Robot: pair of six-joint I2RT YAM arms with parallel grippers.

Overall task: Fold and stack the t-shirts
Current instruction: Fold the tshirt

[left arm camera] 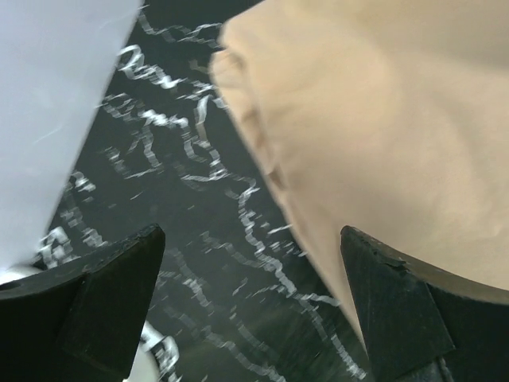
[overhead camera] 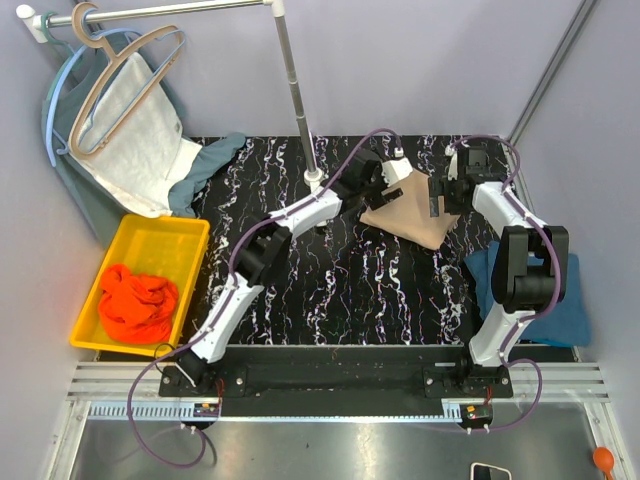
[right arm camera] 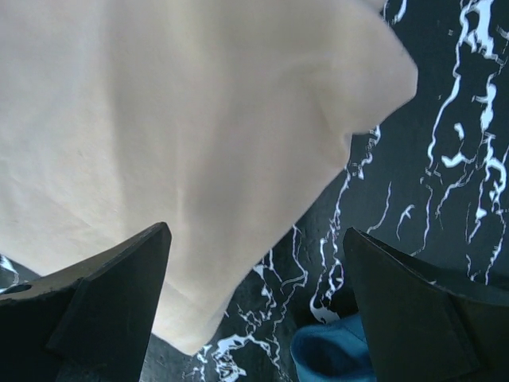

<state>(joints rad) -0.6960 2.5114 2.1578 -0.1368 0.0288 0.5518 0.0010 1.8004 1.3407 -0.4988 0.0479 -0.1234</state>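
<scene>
Black marbled table (overhead camera: 330, 300) spreads out from my bases. Nearest, an orange-red shirt (overhead camera: 137, 300) sits bunched in the yellow bin (overhead camera: 190, 250) on my left, and a blue shirt (overhead camera: 572, 312) lies on my right, partly under that arm. Farther out, the beige shirt (overhead camera: 410, 215) lies crumpled between my left gripper (left arm camera: 250, 235) and right gripper (right arm camera: 256, 231), both with jaws spread wide, gripping nothing.

We list a beige t-shirt (overhead camera: 410, 212) of soft matt cloth at one o'clock, a black white-veined table (overhead camera: 330, 290) with a smooth sheen, a glossy yellow plastic bin (overhead camera: 160, 228) at nine o'clock holding an orange-red t-shirt (overhead camera: 137, 300) of crumpled matt cloth, and a polished metal pole (overhead camera: 293, 80) at twelve o'clock.
</scene>
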